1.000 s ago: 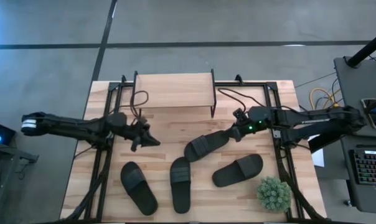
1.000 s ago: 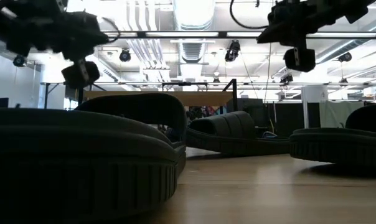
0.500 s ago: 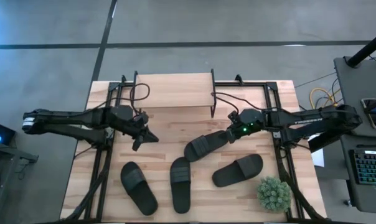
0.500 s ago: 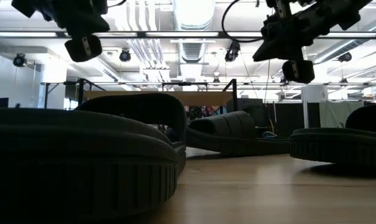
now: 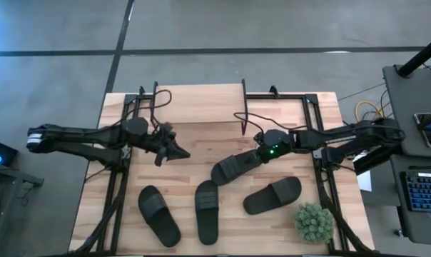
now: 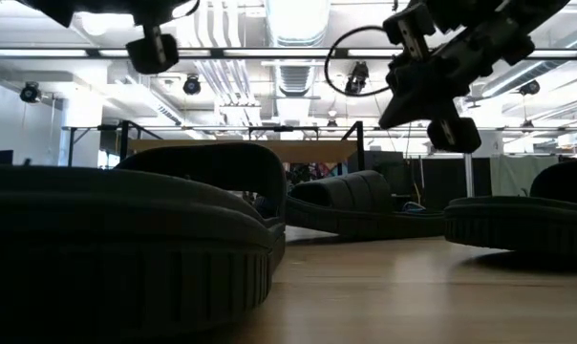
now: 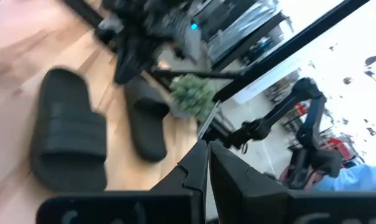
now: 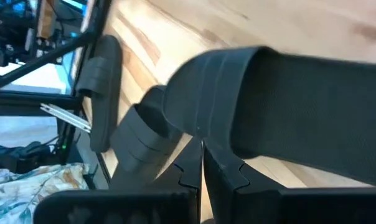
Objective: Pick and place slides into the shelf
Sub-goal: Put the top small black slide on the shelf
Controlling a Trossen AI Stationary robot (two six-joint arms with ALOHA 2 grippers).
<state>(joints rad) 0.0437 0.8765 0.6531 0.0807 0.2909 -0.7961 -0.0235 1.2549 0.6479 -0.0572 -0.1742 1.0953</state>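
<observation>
Black slides (image 5: 236, 166): four on table, none shelved.
Right gripper (image 5: 262, 152): fingers together, at nearest slide's heel, likely repositioning.
Left gripper (image 5: 178, 152): fingers together, empty, hovering before shelf (image 5: 200, 104).

Robotics lab, ceiling ducts (image 6: 287, 57), keyboard desk (image 5: 421, 193)

I see my right gripper (image 5: 260, 148) has slid toward the desk's middle, over the slanted slide's (image 5: 233, 165) heel; my left gripper (image 5: 178, 153) has edged inward.
</observation>
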